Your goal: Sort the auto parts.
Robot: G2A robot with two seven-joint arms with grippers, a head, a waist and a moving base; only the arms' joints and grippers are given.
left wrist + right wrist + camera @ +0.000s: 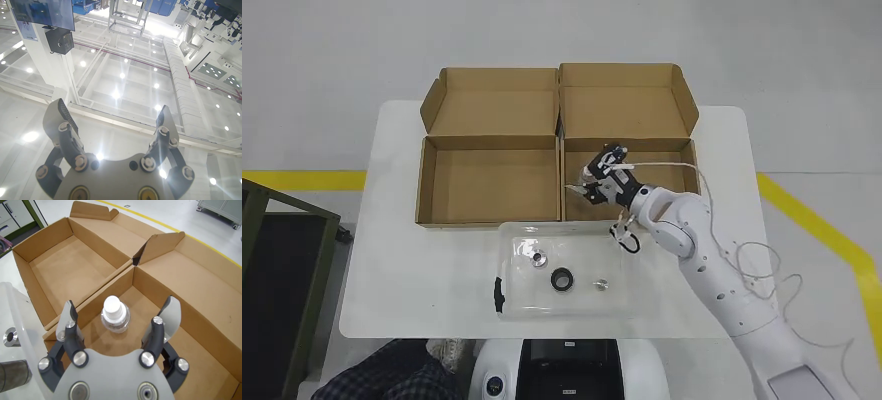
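My right gripper hangs open over the front left corner of the right cardboard box. Below it, between the spread fingers, a small clear bottle with a white cap stands upright on the box floor, just released. The left cardboard box holds nothing. A clear plastic tray in front of the boxes carries a silver bushing, a black ring and a small silver part. My left gripper is open, pointing at the ceiling.
Both boxes have their lids folded back toward the table's far edge. A dark metal cylinder lies in the tray beside the right gripper. A black piece sits at the tray's left rim. White cables run from the right arm across the right box.
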